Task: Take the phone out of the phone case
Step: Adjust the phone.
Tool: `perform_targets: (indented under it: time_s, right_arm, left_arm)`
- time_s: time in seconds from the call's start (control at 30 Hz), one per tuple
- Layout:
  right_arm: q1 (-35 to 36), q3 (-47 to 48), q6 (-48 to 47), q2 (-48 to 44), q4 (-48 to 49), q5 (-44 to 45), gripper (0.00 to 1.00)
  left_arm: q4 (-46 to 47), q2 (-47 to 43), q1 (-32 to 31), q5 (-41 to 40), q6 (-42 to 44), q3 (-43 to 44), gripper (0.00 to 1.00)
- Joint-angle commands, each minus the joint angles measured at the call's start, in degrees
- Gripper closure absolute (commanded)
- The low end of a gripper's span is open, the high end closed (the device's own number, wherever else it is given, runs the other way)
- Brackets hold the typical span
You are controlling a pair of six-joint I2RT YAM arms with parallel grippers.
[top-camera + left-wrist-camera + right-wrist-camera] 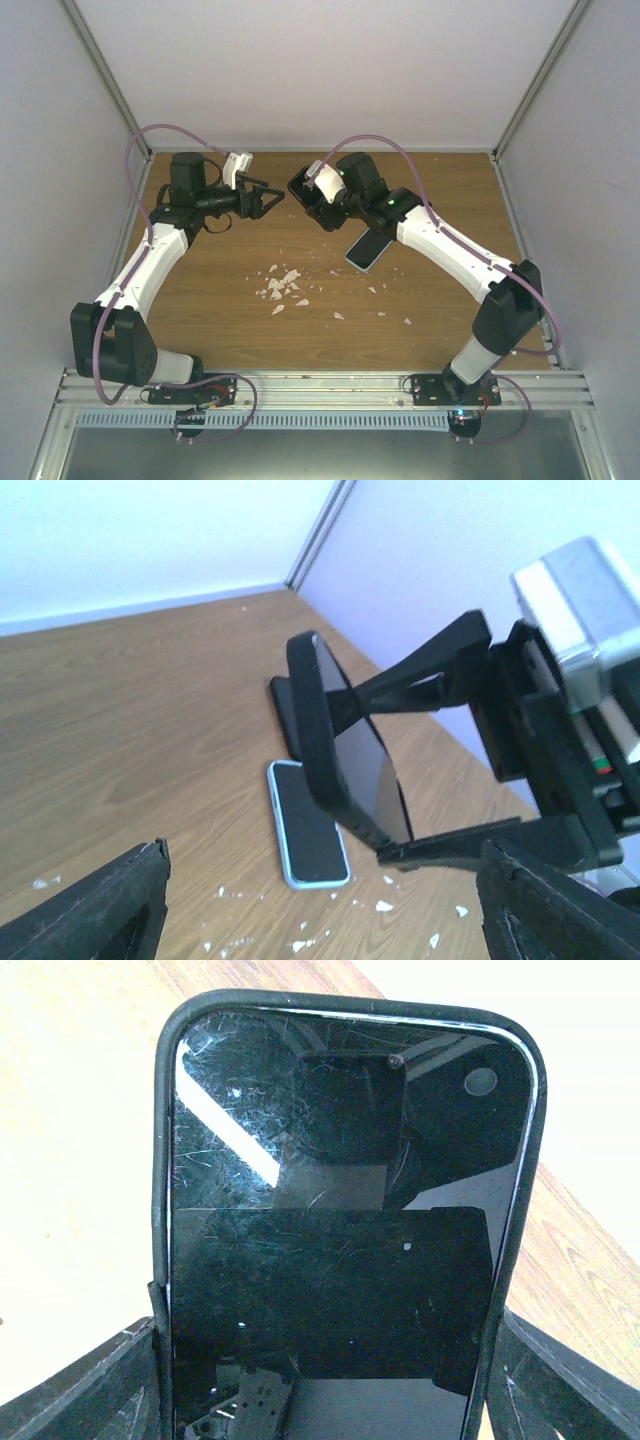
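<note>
A phone in a black case (pixel 340 1230) is held upright off the table by my right gripper (pixel 325 1380), whose fingers (pixel 90 1390) press on its two long edges. In the top view the cased phone (pixel 302 188) hangs over the far middle of the table in the right gripper (pixel 314 202). The left wrist view shows it edge-on (pixel 335 745). My left gripper (pixel 277 202) is open and empty, just left of the cased phone and apart from it. Its fingers (pixel 100 910) frame the left wrist view.
A second phone in a light blue case (pixel 368 250) lies flat, screen up, on the wooden table (pixel 200 300); it also shows in the left wrist view (pixel 308 823). A dark flat object (pixel 285 715) lies behind it. White crumbs (pixel 281 286) are scattered mid-table. Walls enclose three sides.
</note>
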Motion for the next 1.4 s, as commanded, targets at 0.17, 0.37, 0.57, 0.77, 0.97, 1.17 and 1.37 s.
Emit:
perform_targets:
  time_s: [0.17, 0.37, 0.57, 0.77, 0.97, 1.17, 1.37]
  right_arm:
    - [-0.09, 3.70, 1.36, -1.89, 5.01, 1.04, 0.28]
    - [-0.10, 4.63, 2.43, -1.81, 5.44, 0.74, 0.28]
    - [0.14, 5.16, 2.89, -1.97, 5.42, 0.21, 0.28]
    - [0.17, 5.56, 2.90, -1.92, 4.79, -0.55, 0.27]
    - [0.08, 6.09, 2.27, -1.90, 3.00, -1.22, 0.15]
    - [-1.75, 7.78, 0.25, -3.34, -5.16, -10.56, 0.00]
    - [-5.17, 7.31, -3.37, -6.18, -13.94, -24.76, 0.01]
  left_arm:
    - [12.34, 4.65, -2.73, 4.19, -15.20, 4.57, 0.20]
    - [10.72, 7.47, -5.51, 0.59, -15.84, 6.64, 0.28]
    - [12.21, 8.88, -5.58, 1.11, -18.75, 6.98, 0.44]
    - [12.27, 8.82, -5.46, 1.59, -18.49, 7.18, 0.78]
    - [11.14, 8.14, -4.79, 2.19, -16.88, 7.60, 0.98]
    - [5.03, 6.78, -3.53, 10.80, -4.78, 10.13, 1.00]
    - [-6.01, 4.42, -3.59, 18.38, 12.01, 11.04, 1.00]
